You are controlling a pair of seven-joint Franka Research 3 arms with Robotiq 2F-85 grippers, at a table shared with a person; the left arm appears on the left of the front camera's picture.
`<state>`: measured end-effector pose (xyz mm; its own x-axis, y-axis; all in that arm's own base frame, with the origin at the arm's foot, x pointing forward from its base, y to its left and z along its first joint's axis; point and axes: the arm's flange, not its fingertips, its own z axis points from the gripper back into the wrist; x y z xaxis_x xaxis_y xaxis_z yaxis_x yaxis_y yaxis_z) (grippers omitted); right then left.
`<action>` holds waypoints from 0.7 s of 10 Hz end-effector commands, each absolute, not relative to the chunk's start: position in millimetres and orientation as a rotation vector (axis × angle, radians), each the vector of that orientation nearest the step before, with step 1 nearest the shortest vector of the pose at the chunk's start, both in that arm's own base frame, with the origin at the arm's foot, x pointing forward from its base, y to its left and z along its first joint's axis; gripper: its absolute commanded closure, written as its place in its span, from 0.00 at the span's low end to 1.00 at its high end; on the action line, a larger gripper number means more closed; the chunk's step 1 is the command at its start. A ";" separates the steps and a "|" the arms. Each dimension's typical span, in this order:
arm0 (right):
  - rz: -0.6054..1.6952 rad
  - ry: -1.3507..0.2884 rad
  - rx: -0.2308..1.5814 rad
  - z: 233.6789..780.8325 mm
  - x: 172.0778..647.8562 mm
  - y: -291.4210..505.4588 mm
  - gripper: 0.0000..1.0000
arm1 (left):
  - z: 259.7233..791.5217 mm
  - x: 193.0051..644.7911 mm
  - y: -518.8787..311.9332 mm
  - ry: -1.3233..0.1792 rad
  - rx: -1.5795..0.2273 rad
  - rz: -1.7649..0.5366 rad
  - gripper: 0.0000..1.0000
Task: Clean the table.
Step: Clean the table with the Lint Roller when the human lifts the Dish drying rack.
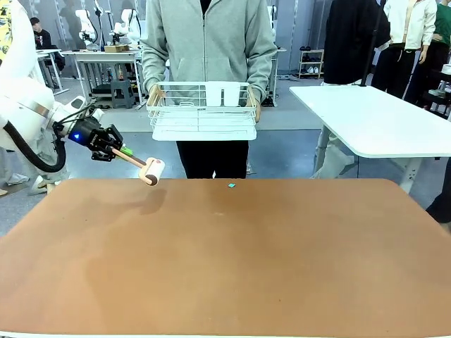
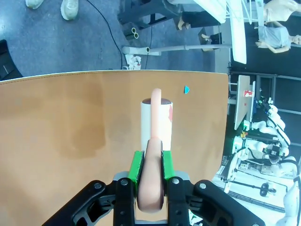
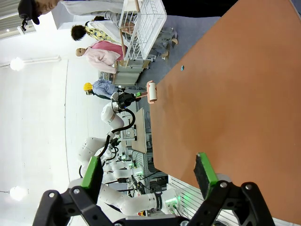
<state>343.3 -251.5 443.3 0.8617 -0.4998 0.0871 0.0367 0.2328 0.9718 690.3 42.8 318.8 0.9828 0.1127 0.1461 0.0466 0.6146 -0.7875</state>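
The reddish-brown table (image 1: 225,260) fills the near part of the front view. A tiny teal scrap (image 1: 232,185) lies near its far edge. My left gripper (image 1: 116,148) hovers over the far left corner, shut on the pink handle of a lint roller (image 1: 151,171) whose white roll hangs just above the tabletop. In the left wrist view the green pads (image 2: 136,167) clamp the lint roller (image 2: 156,117), with the scrap (image 2: 186,89) beyond it. My right gripper (image 3: 148,172) is open with nothing between its fingers, off the table's (image 3: 235,94) side.
A person at the far edge holds a white wire basket (image 1: 204,113) in both hands at waist height. A white-topped table (image 1: 373,120) stands at the back right. Other tables and people are farther off.
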 end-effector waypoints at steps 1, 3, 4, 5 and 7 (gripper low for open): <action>-0.375 -0.436 1.304 445.4 340.5 -249.0 0.00 | 309.2 706.0 30.3 -0.169 -0.938 0.067 0.78; -0.375 -0.436 1.304 445.4 340.5 -249.0 0.00 | 292.7 717.2 13.4 -0.146 -0.974 0.070 0.78; -0.375 -0.436 1.304 445.4 340.5 -249.0 0.00 | 283.5 721.4 2.7 -0.130 -0.975 0.074 0.78; -0.375 -0.436 1.304 445.4 340.5 -249.0 0.00 | 276.1 723.3 -8.0 -0.136 -0.967 0.070 0.78; -0.375 -0.436 1.304 445.4 340.5 -249.0 0.00 | 264.8 725.8 -27.3 -0.159 -0.960 0.079 0.78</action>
